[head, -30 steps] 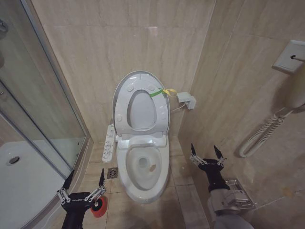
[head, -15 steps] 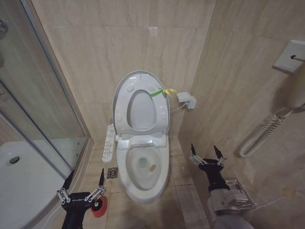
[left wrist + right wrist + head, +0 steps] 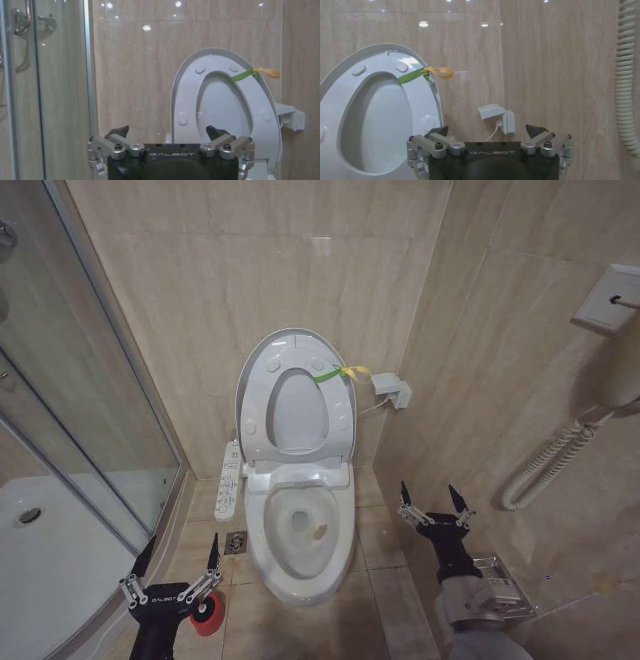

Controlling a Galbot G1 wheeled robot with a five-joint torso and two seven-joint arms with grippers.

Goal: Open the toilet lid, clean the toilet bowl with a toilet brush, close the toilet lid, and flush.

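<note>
Glossy white oval toilet lid standing upright against the tiled wall, white ceramic bowl exposed. Left gripper spread wide above the red brush cup; right gripper spread too, beside the bowl.

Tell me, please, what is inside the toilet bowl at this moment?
The toilet bowl stands open, with seat and toilet lid raised against the wall. Inside are a pool of water at the bottom and a small brownish spot on the inner wall. The drain below the water cannot be seen.

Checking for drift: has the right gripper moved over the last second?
No. The right gripper sits open at the same spot beside the toilet bowl, unchanged against the floor tiles.
</note>
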